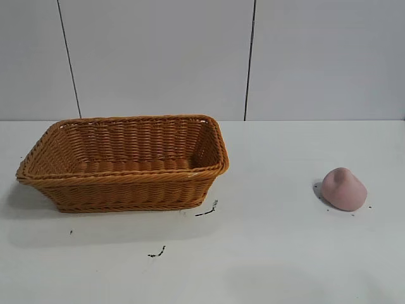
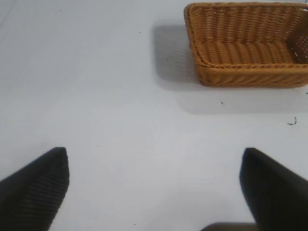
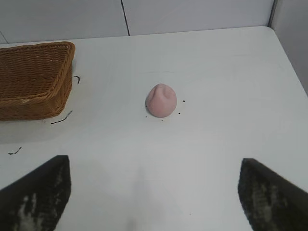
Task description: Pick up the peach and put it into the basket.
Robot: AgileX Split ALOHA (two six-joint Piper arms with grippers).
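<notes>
The peach [image 1: 343, 189], a small dusty-pink lump with a pointed tip, lies on the white table at the right. It also shows in the right wrist view [image 3: 161, 100], ahead of my right gripper [image 3: 155, 166], which is open, empty and well short of it. The basket [image 1: 126, 187], orange-brown wicker, stands at the left and holds nothing; it also shows in the left wrist view [image 2: 248, 74] and in the right wrist view [image 3: 33, 103]. My left gripper [image 2: 155, 156] is open and empty over bare table, away from the basket. Neither arm shows in the exterior view.
Small black marks [image 1: 207, 211] lie on the table just in front of the basket. The table's far edge meets a grey panelled wall [image 1: 158, 57]. The table's right edge [image 3: 288, 57] shows in the right wrist view.
</notes>
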